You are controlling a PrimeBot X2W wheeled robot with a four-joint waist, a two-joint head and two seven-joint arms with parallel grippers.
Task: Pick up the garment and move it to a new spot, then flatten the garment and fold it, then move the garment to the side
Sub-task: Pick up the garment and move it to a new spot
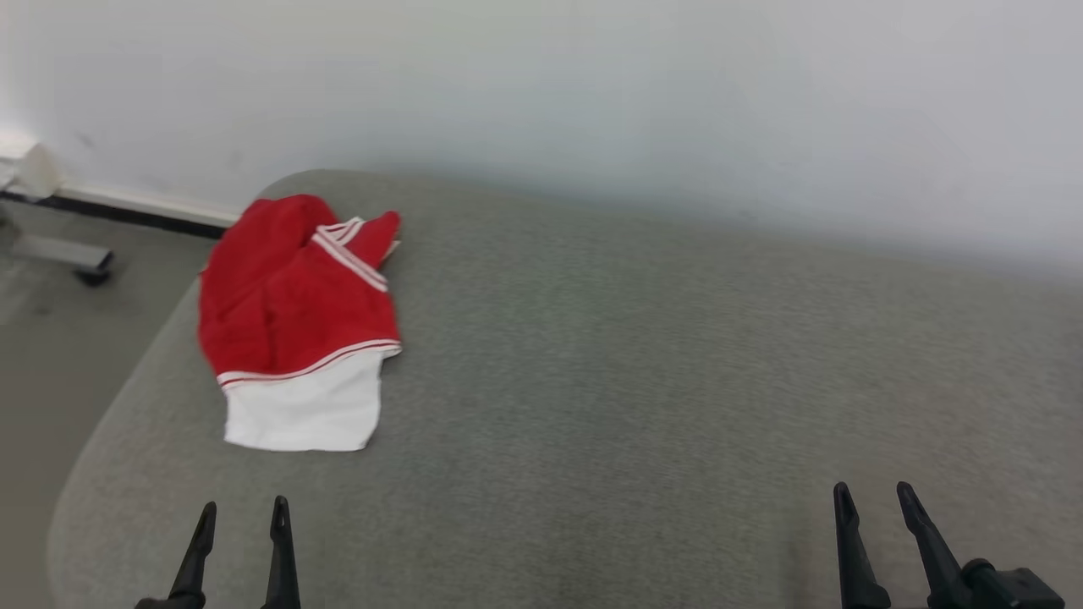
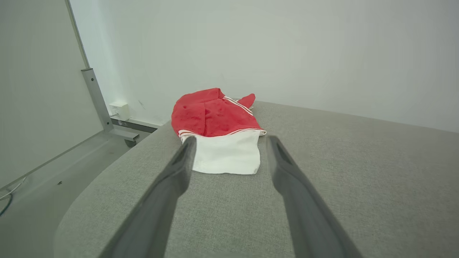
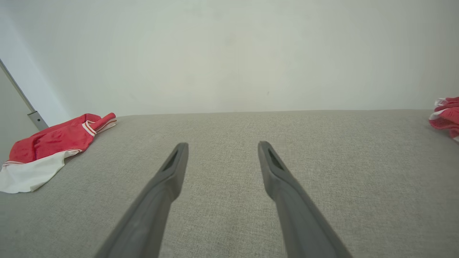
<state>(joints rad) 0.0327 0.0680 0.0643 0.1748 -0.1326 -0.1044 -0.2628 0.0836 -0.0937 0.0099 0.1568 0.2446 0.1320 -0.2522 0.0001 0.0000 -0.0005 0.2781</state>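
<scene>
A red garment with white stripes and a white lower part lies crumpled on the grey padded table, at its far left. My left gripper stands open near the front edge, short of the garment, nothing between its fingers. In the left wrist view the garment lies straight ahead beyond the open left gripper. My right gripper is open at the lower right, far from the garment. The right wrist view has the garment at its far left, beyond the open right gripper.
A white wall runs behind the table. To the left, the floor holds a grey metal frame foot. Another red and white piece of cloth lies at the right edge of the right wrist view. The table's left edge curves near the garment.
</scene>
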